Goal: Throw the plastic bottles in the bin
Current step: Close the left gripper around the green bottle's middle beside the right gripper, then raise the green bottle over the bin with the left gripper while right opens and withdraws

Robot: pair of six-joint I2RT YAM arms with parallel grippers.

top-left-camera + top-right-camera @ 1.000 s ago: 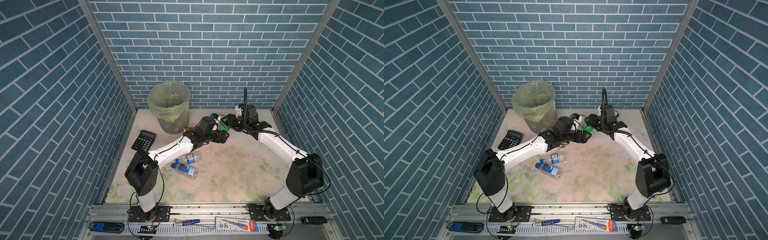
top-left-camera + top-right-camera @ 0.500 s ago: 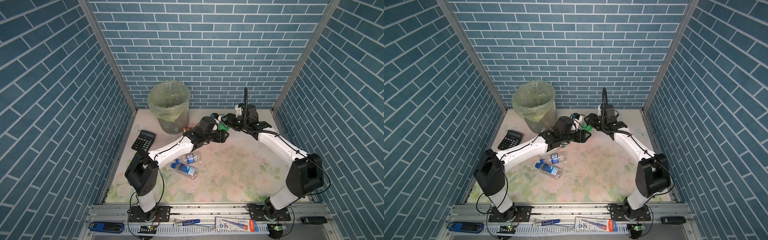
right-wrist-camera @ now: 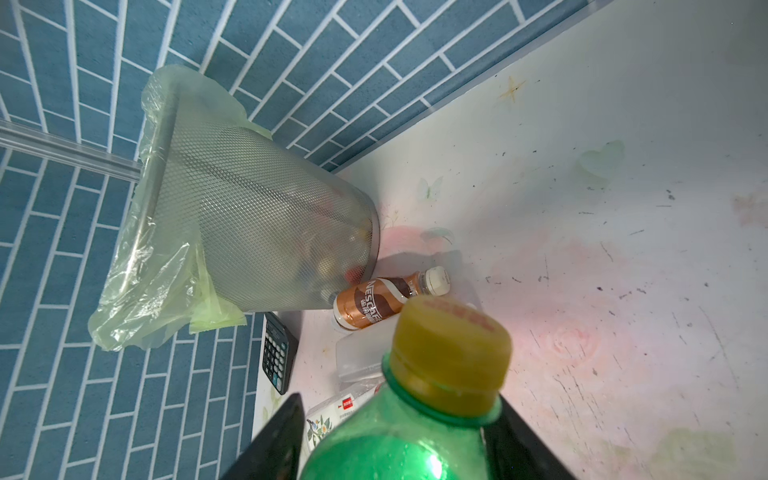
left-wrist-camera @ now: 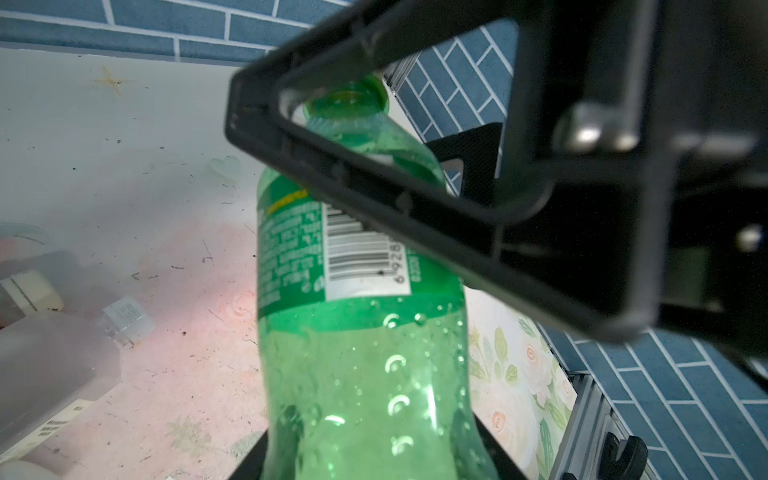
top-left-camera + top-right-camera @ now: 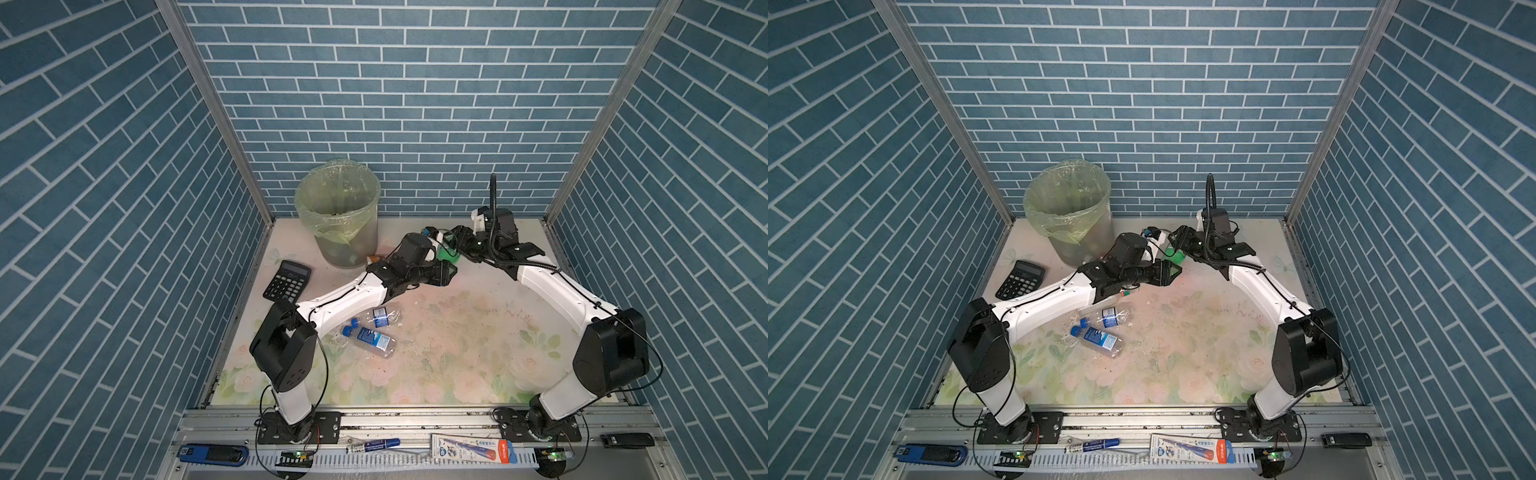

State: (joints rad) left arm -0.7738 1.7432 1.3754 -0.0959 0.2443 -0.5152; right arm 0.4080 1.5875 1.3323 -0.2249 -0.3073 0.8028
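The left fingers point(image 4: 249, 463) pinch the green bottle point(image 4: 361, 353) by its base. The right fingers point(image 3: 270, 440) flank its neck, grip unclear. Over the last second neither arm visibly moved. The bottle hangs right of the bin point(image 5: 353, 245), likely mid-handover and not yet binned. Finger contact is cropped, and the bin's contents are murky.

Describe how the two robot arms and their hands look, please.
Both the left arm and the right arm have white shells on the long links and black joints, with thin black cables along them. The left hand and right hand are black; the fingers are open triangular frames. A black hose rises above the right wrist.
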